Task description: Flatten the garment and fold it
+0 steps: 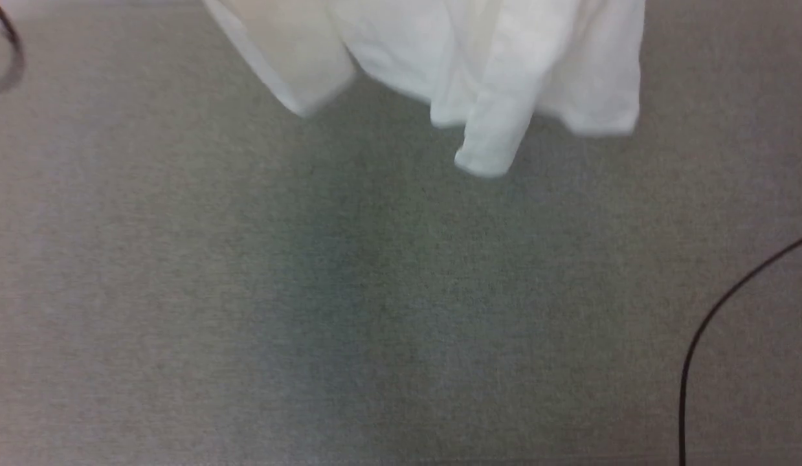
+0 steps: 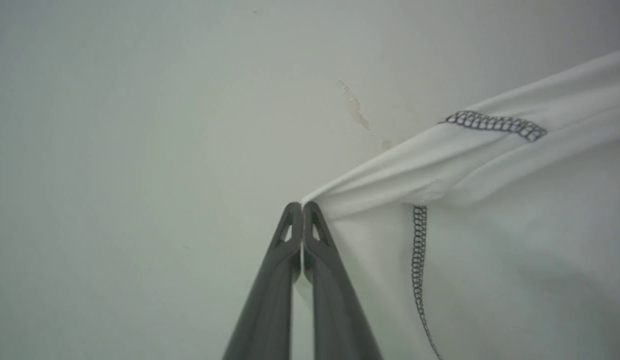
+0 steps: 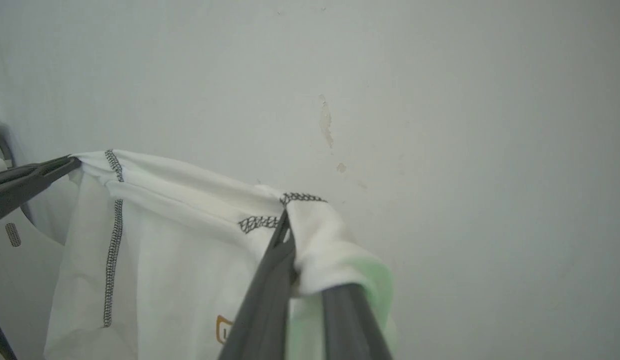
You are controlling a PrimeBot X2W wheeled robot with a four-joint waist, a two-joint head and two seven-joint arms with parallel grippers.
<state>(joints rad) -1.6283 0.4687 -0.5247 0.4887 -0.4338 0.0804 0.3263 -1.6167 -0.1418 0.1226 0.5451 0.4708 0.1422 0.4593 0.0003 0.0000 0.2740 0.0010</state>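
The garment [image 1: 491, 58] hangs clear above the grey surface [image 1: 375, 291], held by both: left gripper [image 2: 302, 207] fingers pinched tight on a top-edge corner, right gripper [image 3: 295, 240] fingers nearly closed w/ cloth bunched over one. To flatten well, I'd pull the holds apart till the top edge is taut, then lower hem-first onto the grey surface w/o dragging. Hard to tell: head view is blurred & cuts off all above the hem, logo patch [image 3: 222, 330] sits half behind a finger, one right fingertip is buried in cloth, and the grey surface may be worktop or floor.
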